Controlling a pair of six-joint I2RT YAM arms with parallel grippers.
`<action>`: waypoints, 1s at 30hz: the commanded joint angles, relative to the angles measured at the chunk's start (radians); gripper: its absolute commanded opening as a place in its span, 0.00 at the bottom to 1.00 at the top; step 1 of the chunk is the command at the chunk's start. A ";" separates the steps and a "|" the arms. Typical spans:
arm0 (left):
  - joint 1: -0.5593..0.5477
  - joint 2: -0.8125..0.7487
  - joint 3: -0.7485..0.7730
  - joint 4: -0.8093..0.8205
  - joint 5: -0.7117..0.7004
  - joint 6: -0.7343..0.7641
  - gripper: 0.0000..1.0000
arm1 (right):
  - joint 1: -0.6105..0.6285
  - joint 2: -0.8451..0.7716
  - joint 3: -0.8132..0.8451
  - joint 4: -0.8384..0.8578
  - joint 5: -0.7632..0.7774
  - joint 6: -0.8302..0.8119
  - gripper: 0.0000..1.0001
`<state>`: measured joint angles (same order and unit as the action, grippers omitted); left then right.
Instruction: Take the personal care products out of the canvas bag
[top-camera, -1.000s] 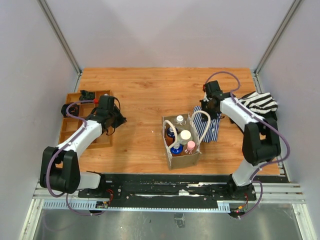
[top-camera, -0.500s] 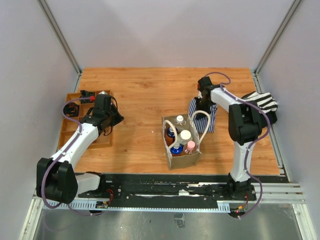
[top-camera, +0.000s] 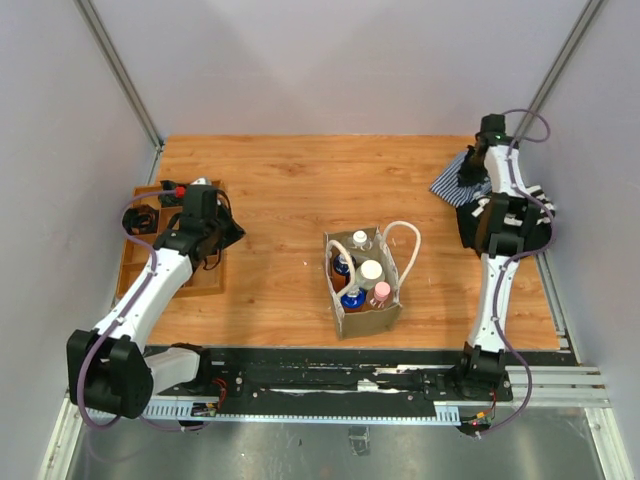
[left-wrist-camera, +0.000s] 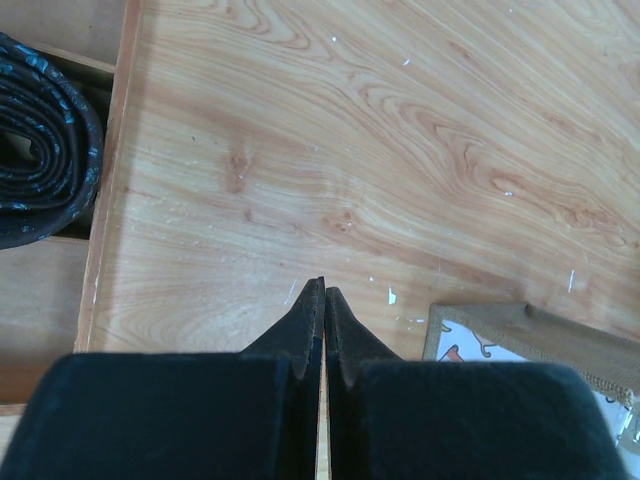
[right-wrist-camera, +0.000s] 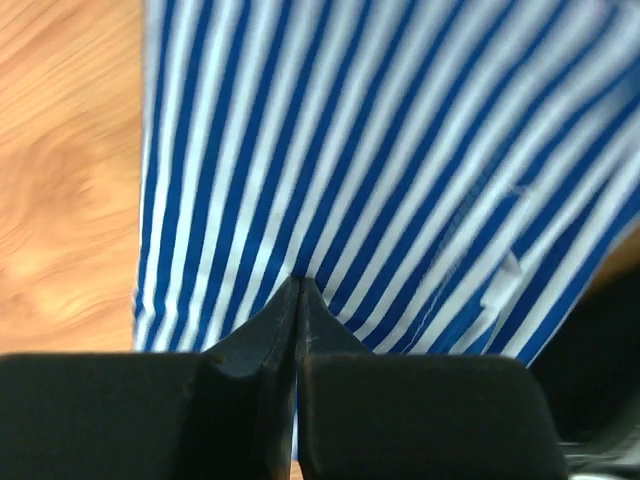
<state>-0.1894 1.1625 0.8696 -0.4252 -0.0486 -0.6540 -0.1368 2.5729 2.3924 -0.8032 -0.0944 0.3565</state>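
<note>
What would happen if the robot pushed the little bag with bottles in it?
The canvas bag stands upright with bottles packed inside, so it would probably slide rather than tip. Its fabric walls look soft, so they may dent. The looped handles sag sideways, so they are likely floppy.

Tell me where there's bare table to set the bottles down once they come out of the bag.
Bare tabletop lies behind the canvas bag, between the wooden tray and the blue striped cloth, and right of the bag up to the right arm. Crowded: the far right corner.
</note>
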 joint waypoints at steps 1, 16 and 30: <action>-0.003 -0.018 0.005 0.026 0.006 0.011 0.01 | -0.025 -0.106 -0.101 0.061 0.065 -0.003 0.01; -0.109 -0.015 -0.015 0.277 0.152 0.009 0.00 | 0.406 -1.037 -0.830 0.375 -0.026 -0.242 0.01; -0.320 0.052 0.136 0.311 0.159 -0.079 0.61 | 0.730 -1.083 -0.883 0.037 -0.172 -0.329 0.63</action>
<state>-0.4606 1.2255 0.9421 -0.1345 0.1333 -0.7071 0.5404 1.4910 1.5509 -0.6933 -0.2661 0.0753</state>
